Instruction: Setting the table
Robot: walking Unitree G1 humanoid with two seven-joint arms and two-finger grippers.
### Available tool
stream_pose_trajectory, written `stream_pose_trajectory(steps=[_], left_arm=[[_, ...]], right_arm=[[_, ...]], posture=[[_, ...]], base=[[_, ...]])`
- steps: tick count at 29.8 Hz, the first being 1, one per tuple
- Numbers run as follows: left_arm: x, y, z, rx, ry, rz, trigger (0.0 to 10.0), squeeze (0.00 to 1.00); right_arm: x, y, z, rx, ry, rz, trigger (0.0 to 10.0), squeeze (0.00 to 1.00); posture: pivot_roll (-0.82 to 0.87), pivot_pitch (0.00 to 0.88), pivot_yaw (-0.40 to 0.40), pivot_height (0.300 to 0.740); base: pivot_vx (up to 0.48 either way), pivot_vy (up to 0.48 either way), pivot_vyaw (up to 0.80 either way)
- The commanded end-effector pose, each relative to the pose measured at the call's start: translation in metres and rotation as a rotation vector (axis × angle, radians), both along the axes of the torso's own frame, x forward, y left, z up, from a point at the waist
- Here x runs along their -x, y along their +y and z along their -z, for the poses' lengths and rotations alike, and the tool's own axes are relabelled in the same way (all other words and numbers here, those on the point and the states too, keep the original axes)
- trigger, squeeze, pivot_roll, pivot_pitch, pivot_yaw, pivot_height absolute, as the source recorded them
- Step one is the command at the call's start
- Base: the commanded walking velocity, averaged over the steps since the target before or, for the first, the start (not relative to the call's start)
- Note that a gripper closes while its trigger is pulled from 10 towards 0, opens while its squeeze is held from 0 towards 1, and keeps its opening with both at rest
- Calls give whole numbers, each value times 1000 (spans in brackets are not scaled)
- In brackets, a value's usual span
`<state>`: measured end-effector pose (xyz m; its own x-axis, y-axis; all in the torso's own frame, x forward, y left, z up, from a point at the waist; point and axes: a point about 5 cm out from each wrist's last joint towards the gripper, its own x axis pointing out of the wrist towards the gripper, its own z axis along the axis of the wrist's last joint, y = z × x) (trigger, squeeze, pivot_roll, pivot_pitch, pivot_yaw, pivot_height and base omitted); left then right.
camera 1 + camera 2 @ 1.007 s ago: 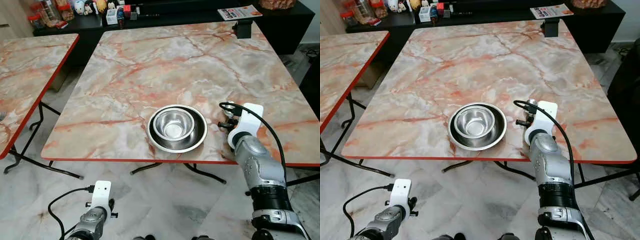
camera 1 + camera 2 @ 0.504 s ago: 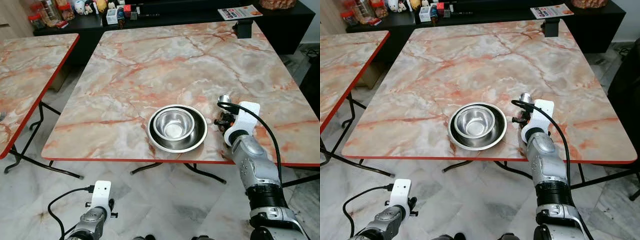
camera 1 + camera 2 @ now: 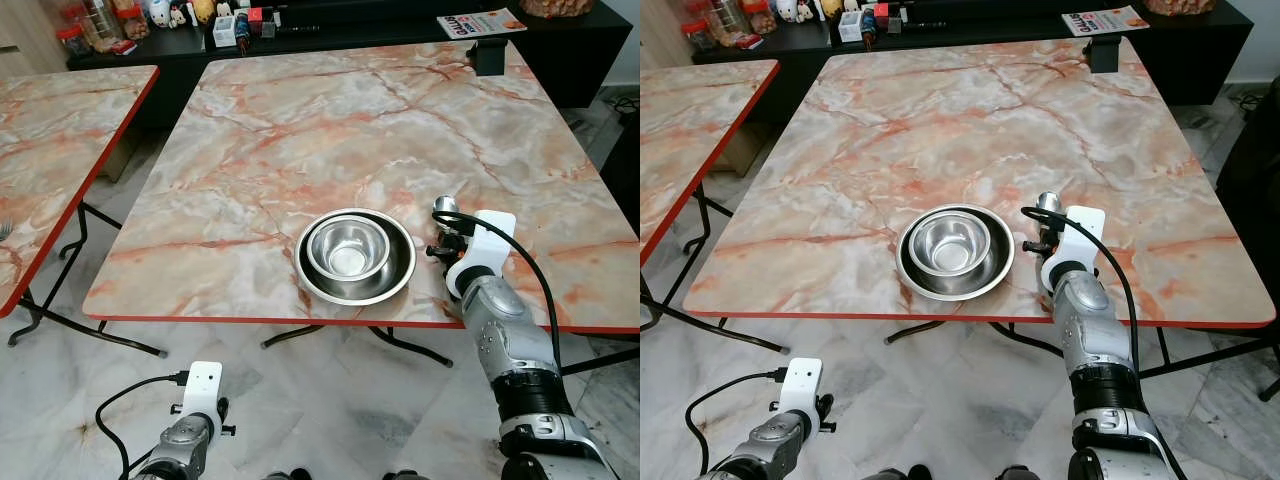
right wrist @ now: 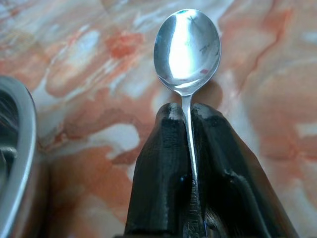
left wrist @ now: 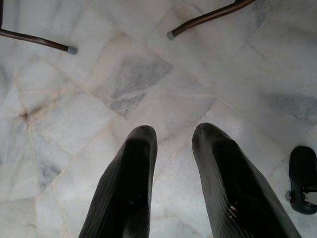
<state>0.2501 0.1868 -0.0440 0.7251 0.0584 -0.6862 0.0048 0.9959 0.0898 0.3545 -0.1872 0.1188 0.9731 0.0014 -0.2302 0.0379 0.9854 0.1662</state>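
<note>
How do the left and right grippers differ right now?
The right gripper has its fingers shut on a spoon's handle; the left gripper is open with nothing between its fingers. The right gripper is down at the marble table, beside the stacked steel bowls; the left gripper hangs low, pointing at the tiled floor. Both have two long black fingers.

head views high above table, wrist views close
</note>
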Motion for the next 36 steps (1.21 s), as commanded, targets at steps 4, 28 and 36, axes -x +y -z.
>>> stream_pose_trajectory(steps=[4,28,36], left_arm=[[5,5,4,-18,29,-13,10000,0],[5,4,4,-22,32,-10,10000,0],[5,4,4,-24,31,-12,10000,0]], right_arm=[[3,4,7,8,14,-35,10000,0],[2,6,9,17,14,-63,10000,1000],[1,8,6,19,8,-68,10000,1000]], posture=[[-69,153,103,740],[-67,155,101,740],[-67,152,100,740]], base=[[0,0,0],[0,0,0],[0,0,0]])
